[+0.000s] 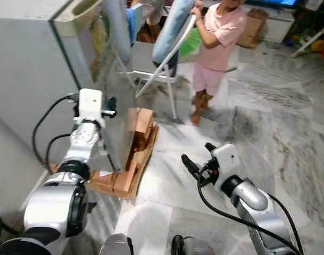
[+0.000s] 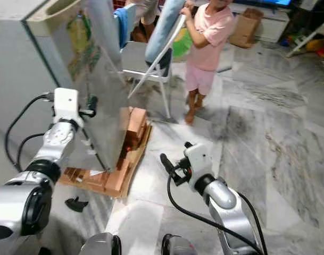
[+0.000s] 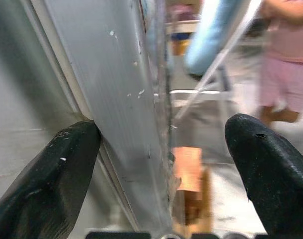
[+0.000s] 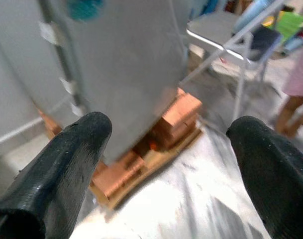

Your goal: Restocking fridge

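Person's point(image 1: 217, 42) head cut off; fridge point(image 1: 28, 79) top cropped.

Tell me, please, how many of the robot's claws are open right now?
2. The left claw is raised at the fridge door, its fingers spread either side of the door's edge. The right claw hangs open above the marble floor, holding nothing.

Even, soft daylight; no hard shadows. Pale glare on marble floor point(image 1: 289, 106), right of frame. Head views slightly soft, wide-angle bending toward edges. Wrist views blurred: fridge door point(image 3: 126, 124) streaked, folding chair point(image 4: 231, 40) smeared, background out of focus.
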Robot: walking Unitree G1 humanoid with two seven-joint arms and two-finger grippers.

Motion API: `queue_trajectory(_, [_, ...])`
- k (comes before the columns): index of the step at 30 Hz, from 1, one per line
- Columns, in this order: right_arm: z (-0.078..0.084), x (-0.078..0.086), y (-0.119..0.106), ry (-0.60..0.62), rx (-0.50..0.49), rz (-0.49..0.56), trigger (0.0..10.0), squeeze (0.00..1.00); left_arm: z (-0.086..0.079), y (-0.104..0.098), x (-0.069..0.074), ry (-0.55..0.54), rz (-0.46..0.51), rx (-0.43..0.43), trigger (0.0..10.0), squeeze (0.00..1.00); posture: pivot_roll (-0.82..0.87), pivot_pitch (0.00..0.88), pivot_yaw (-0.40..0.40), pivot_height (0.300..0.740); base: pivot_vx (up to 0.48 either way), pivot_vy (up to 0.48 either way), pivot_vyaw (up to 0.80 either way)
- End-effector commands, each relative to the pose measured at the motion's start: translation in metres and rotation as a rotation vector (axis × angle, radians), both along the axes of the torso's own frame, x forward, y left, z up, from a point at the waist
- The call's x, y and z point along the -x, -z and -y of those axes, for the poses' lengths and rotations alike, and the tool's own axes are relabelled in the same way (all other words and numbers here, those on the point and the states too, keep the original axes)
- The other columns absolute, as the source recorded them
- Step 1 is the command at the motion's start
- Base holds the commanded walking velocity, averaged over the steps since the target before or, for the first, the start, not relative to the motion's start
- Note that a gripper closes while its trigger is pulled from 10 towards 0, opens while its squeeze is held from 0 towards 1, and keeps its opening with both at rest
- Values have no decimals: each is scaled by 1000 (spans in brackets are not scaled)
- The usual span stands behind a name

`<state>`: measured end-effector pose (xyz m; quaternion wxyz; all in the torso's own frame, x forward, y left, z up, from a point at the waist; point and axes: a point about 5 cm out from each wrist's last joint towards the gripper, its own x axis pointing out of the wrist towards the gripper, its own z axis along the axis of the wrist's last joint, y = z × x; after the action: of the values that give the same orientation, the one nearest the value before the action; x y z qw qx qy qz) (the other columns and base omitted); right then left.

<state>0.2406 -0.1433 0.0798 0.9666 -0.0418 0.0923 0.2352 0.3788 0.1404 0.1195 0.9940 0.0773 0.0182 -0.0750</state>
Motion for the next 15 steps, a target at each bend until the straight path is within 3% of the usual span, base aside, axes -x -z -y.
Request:
queue_trajectory(1, [3, 0, -1, 24, -5, 18, 10000, 0, 58, -18, -1, 251, 69, -24, 10000, 0, 27, 66, -14, 740, 0, 0, 0])
queue_trajectory(2, [3, 0, -1, 24, -5, 18, 10000, 0, 58, -18, -1, 251, 69, -24, 10000, 0, 27, 66, -14, 740, 0, 0, 0])
queue_trajectory(3, [9, 0, 3, 78, 14, 22, 10000, 0, 103, -24, 9, 421, 107, -1, 10000, 0, 38, 62, -15, 740, 0, 0, 0])
queue_trajectory(4, [9, 0, 3, 78, 14, 22, 10000, 0, 103, -24, 9, 421, 107, -1, 10000, 0, 38, 62, -15, 740, 0, 0, 0])
queue_trajectory(7, [25, 1, 8, 186, 51, 23, 10000, 0, 167, -30, 38, 673, 164, 21, 10000, 0, 48, 57, -17, 740, 0, 0, 0])
queue_trajectory(9, [36, 3, 11, 243, 58, 20, 10000, 0, 196, -30, 57, 775, 198, 18, 10000, 0, 45, 54, -16, 740, 0, 0, 0])
queue_trajectory(12, [41, 7, 12, 272, 63, 14, 10000, 0, 200, -28, 61, 772, 200, 20, 10000, 0, 37, 54, -13, 740, 0, 0, 0])
queue_trajectory(14, [39, 11, 12, 256, 45, 20, 10000, 0, 186, -28, 51, 691, 204, 13, 10000, 0, 33, 55, -10, 740, 0, 0, 0])
queue_trajectory(15, [36, 14, 12, 248, 30, 26, 10000, 0, 164, -32, 36, 595, 204, 23, 10000, 0, 37, 56, -8, 740, 0, 0, 0])
